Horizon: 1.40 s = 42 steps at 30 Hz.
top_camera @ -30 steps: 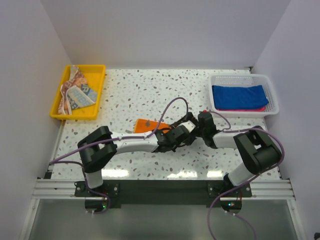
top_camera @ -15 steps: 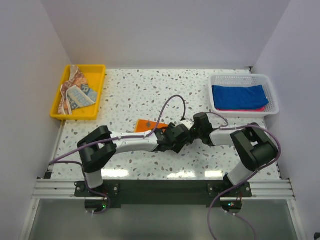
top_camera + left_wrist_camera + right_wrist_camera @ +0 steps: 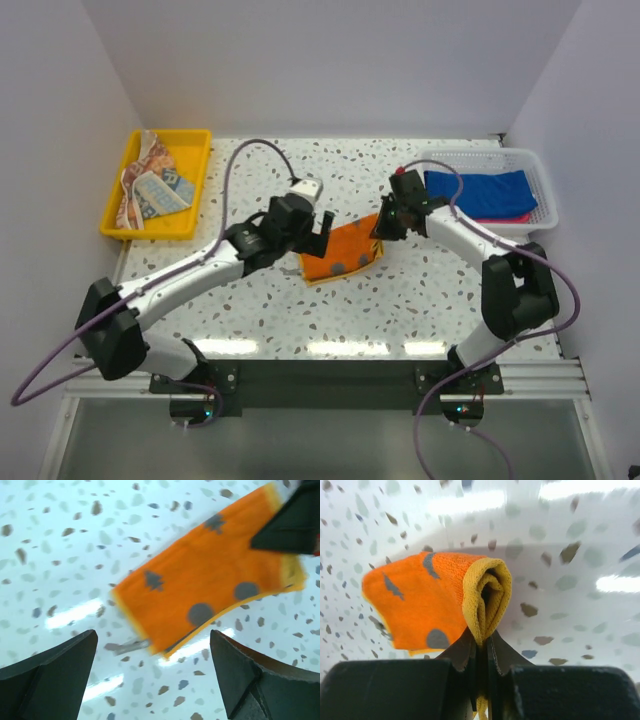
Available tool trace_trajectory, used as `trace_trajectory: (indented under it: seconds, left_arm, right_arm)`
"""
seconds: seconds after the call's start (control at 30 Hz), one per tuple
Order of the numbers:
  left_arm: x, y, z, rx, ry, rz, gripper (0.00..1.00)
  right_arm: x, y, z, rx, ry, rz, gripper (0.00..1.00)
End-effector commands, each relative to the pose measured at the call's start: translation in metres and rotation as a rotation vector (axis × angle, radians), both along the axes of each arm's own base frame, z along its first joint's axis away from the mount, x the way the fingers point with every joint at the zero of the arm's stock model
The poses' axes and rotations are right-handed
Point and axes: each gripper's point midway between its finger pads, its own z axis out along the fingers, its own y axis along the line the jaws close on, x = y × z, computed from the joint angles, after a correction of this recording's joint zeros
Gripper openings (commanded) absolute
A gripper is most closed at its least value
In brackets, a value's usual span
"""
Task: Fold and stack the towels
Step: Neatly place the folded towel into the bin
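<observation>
Orange towel with a yellow edge [image 3: 343,255] sits near the middle of the table [image 3: 270,180], folded into a narrow oblong with grey dots and small grey tree shapes on it. Its long axis runs on a slant, from its near-left corner up to its far-right end, and that far-right end points at the white mesh basket [image 3: 480,152]. In the right wrist view the towel [image 3: 435,600] is bunched into a yellow-rimmed roll where the right gripper [image 3: 480,652] pinches it, jaws pressed together on the cloth. The rest spreads away from the jaws over the speckled top. Whether the low corner rests on the table or hangs just above it I cannot tell.

From above, the right gripper [image 3: 383,228] is at the towel's far-right end. Its arm rises from the near right base, bends at the elbow, and the forearm slants back to the left past the basket.

The left gripper [image 3: 318,238] is just beside the towel's left end, jaws spread wide and holding nothing. Its arm stretches on a long diagonal from the near left base toward the middle. In its wrist view the towel [image 3: 200,585] lies ahead of the left gripper [image 3: 152,680], apart from both fingers.

A royal blue towel [image 3: 478,192] lies in the basket over a pink towel [image 3: 495,217]. A crumpled printed towel [image 3: 150,185] lies in the yellow tray [image 3: 160,232] at far left.
</observation>
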Motion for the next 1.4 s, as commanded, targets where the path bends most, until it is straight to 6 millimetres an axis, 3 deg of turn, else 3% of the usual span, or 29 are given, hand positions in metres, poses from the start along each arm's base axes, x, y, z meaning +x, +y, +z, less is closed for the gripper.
trace_trajectory:
  seconds: [0.0, 0.03, 0.13, 0.17, 0.37, 0.47, 0.67, 0.9, 1.1, 1.37]
  left_arm:
    - [0.000, 0.057, 0.002, 0.028, 0.037, 0.074, 1.00]
    - [0.001, 0.068, 0.001, 0.042, 0.038, 0.084, 1.00]
    - [0.002, 0.105, -0.001, 0.058, 0.038, 0.146, 1.00]
    - [0.000, 0.118, -0.012, 0.082, 0.046, 0.175, 1.00]
    - [0.002, 0.149, -0.018, 0.117, -0.009, 0.233, 1.00]
    - [0.002, 0.158, -0.017, 0.145, -0.024, 0.259, 1.00]
    - [0.003, 0.166, -0.020, 0.143, -0.062, 0.306, 1.00]
    - [0.003, 0.177, -0.031, 0.202, -0.045, 0.355, 1.00]
    - [0.006, 0.184, -0.039, 0.237, -0.026, 0.382, 0.99]
    - [0.008, 0.187, -0.050, 0.264, 0.004, 0.394, 0.98]
  right_arm:
    - [0.021, -0.049, 0.043, -0.254, -0.065, 0.107, 0.00]
    - [0.032, -0.057, 0.065, -0.303, -0.098, 0.141, 0.00]
    - [0.049, -0.094, 0.085, -0.469, -0.108, 0.166, 0.00]
    - [0.064, -0.100, 0.108, -0.497, -0.158, 0.152, 0.00]
    - [0.099, -0.164, 0.153, -0.675, -0.218, 0.072, 0.00]
    - [0.112, -0.195, 0.163, -0.752, -0.228, 0.033, 0.00]
    - [0.129, -0.250, 0.168, -0.899, -0.204, -0.023, 0.00]
    - [0.152, -0.291, 0.171, -0.966, -0.218, -0.078, 0.00]
    - [0.168, -0.307, 0.163, -1.004, -0.223, -0.068, 0.00]
    - [0.172, -0.327, 0.132, -1.057, -0.168, -0.031, 0.00]
